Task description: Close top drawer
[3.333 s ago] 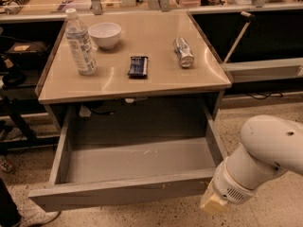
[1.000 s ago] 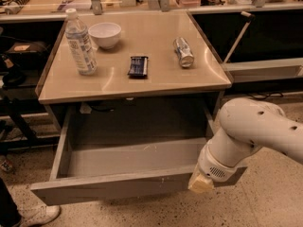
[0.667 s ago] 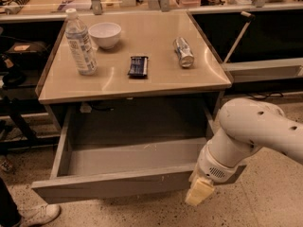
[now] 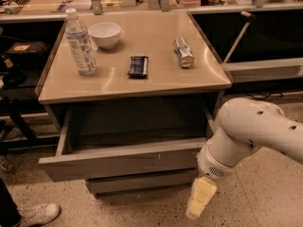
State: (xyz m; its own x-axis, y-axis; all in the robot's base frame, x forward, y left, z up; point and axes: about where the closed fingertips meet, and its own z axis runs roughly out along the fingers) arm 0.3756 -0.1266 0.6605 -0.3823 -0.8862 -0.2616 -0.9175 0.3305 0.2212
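Note:
The top drawer [image 4: 118, 162] is a wide grey box drawer under the tan cabinet top. It stands partly open, with its flat front panel sticking out a short way and the empty inside showing. My white arm comes in from the right. My gripper [image 4: 199, 200], with pale yellow fingers, hangs down just to the right of the drawer front's right end, near the floor. A narrower grey drawer front [image 4: 142, 182] shows below the top drawer.
On the cabinet top [image 4: 156, 82] stand a water bottle [image 4: 79, 42], a white bowl [image 4: 104, 34], a dark snack bar [image 4: 138, 65] and a can [image 4: 183, 51] on its side. A person's shoe [image 4: 35, 215] is at the bottom left. Dark shelving stands on both sides.
The drawer has slid inward and now stands out much less than before. My arm and gripper have moved in with it, close to the cabinet's right front.

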